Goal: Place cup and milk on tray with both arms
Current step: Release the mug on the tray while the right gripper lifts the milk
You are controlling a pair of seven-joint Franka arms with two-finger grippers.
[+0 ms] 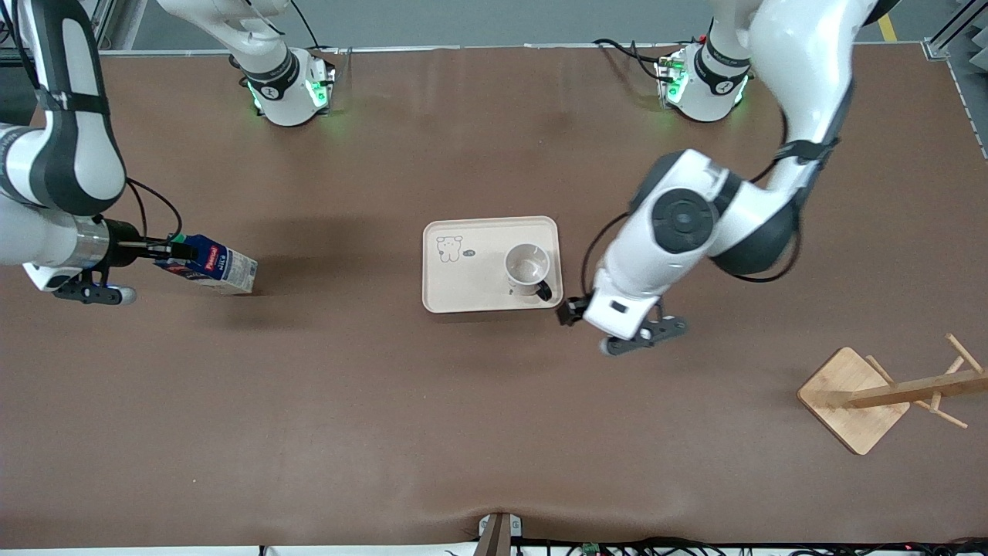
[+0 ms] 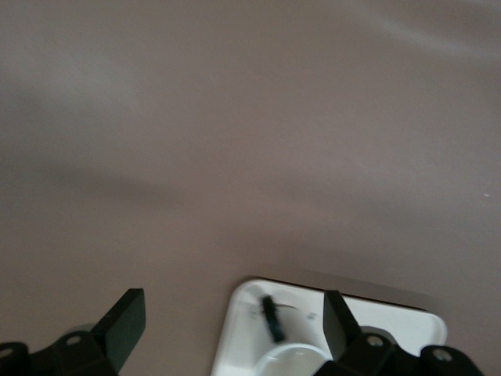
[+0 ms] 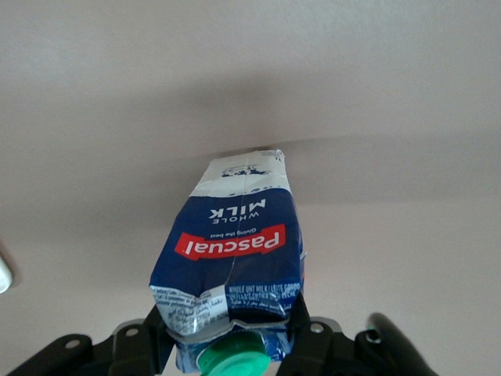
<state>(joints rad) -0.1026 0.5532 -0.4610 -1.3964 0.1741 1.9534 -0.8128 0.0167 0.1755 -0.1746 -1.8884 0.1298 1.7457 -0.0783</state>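
The white cup (image 1: 527, 266) stands upright on the cream tray (image 1: 463, 289) at the table's middle, at the tray's end toward the left arm, with its black handle (image 1: 543, 291) toward the front camera. My left gripper (image 1: 572, 310) is open and empty, just outside the tray's corner beside the handle. In the left wrist view the gripper (image 2: 232, 325) shows spread fingers (image 2: 125, 325) over the tray (image 2: 239, 333) and the cup's rim (image 2: 291, 359). My right gripper (image 1: 179, 251) is shut on the milk (image 1: 208, 265) near its green cap, holding it tilted low over the table toward the right arm's end. The right wrist view shows that gripper (image 3: 227, 333) on the carton (image 3: 235, 251).
A wooden rack (image 1: 853, 398) with pegs stands near the front camera at the left arm's end of the table. The brown table (image 1: 478, 432) lies bare between the milk and the tray.
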